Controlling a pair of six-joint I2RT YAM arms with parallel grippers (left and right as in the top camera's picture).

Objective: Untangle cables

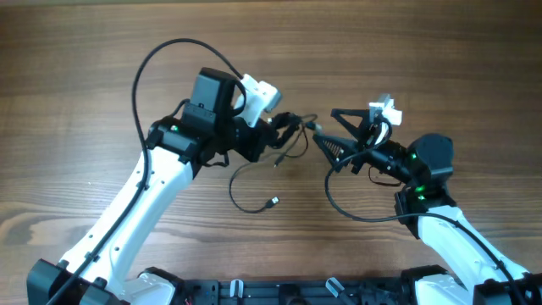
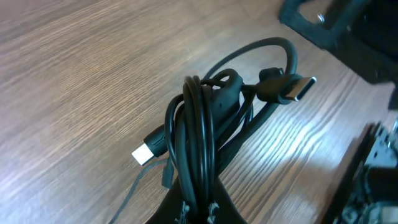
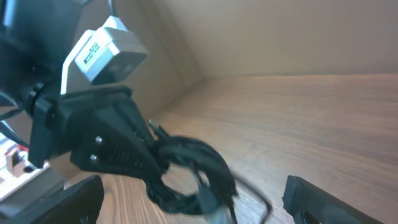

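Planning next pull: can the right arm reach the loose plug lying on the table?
Probably yes. The plug lies alone on the table, nothing above it; the right claw is open and close by, the left claw shut on the cables.

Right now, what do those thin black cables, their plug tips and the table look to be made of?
The cables: probably a rubber or soft plastic sheath, smooth with a slight sheen, bent in tight loops. The plug tips: bare metal by the look, silvery and bright, set in black moulded plastic. The table: wood or wood-look laminate, brown with grain lines and soft glare; I cannot tell which.
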